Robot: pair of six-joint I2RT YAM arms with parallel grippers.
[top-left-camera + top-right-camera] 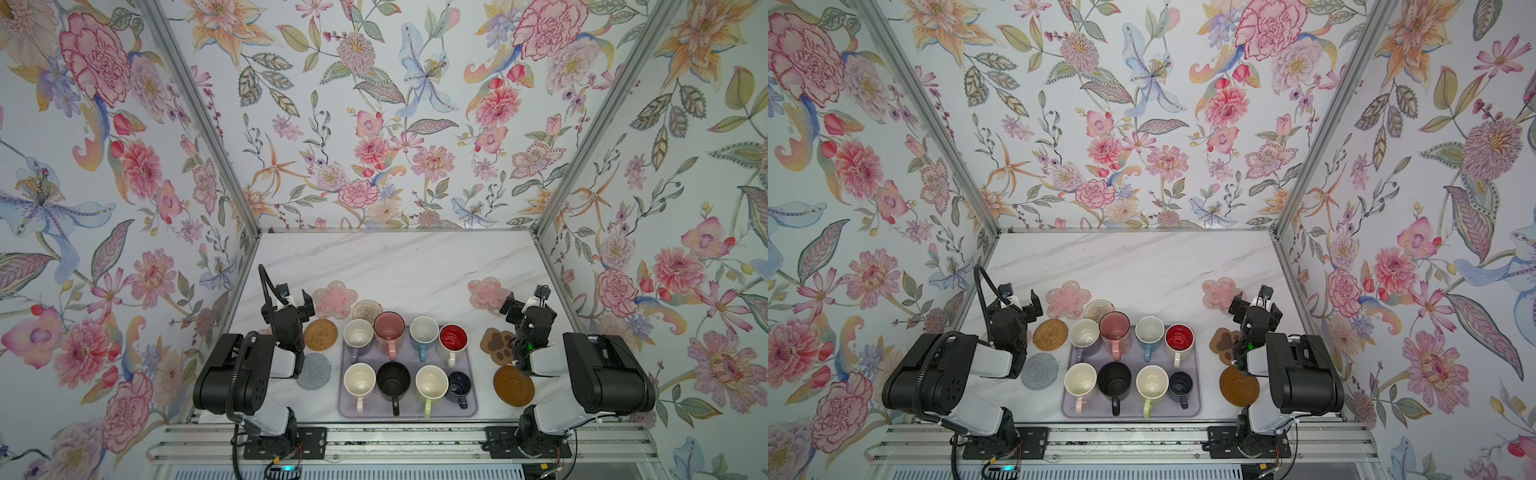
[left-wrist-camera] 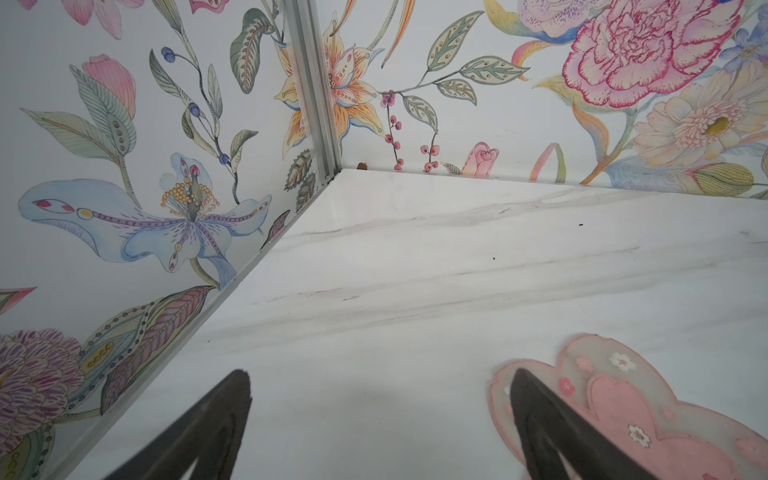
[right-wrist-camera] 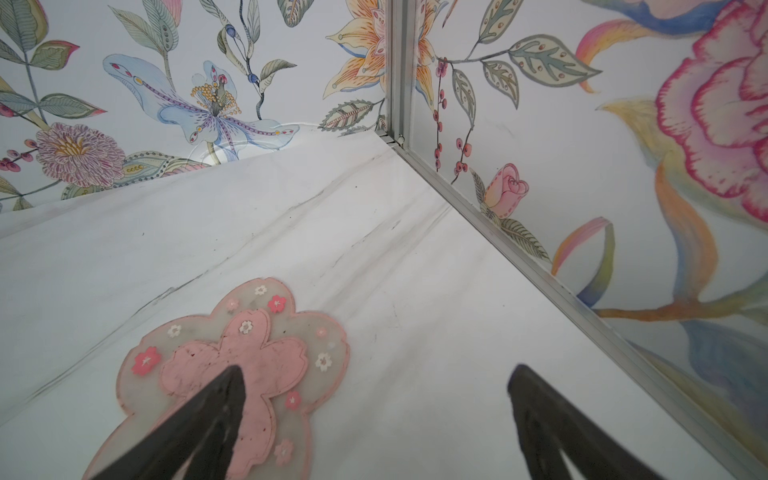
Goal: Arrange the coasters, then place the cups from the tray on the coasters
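Both pairs of jaws gape empty, and the cups [image 1: 392,376] sit on the tray [image 1: 411,411]. Arranging coasters [image 1: 320,333] seems first; next, a low pinch on the centre-left flower coaster [image 1: 334,298].

Left pincer [image 2: 380,376] spread wide, right pincer [image 3: 378,372] spread wide, arms folded

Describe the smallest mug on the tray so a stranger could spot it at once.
Find the pale lavender tray on the marble table. In its near row of four mugs, go to the right-hand end. The dark navy mug there is clearly smaller than the green-handled mug beside it, and the only dark blue one.
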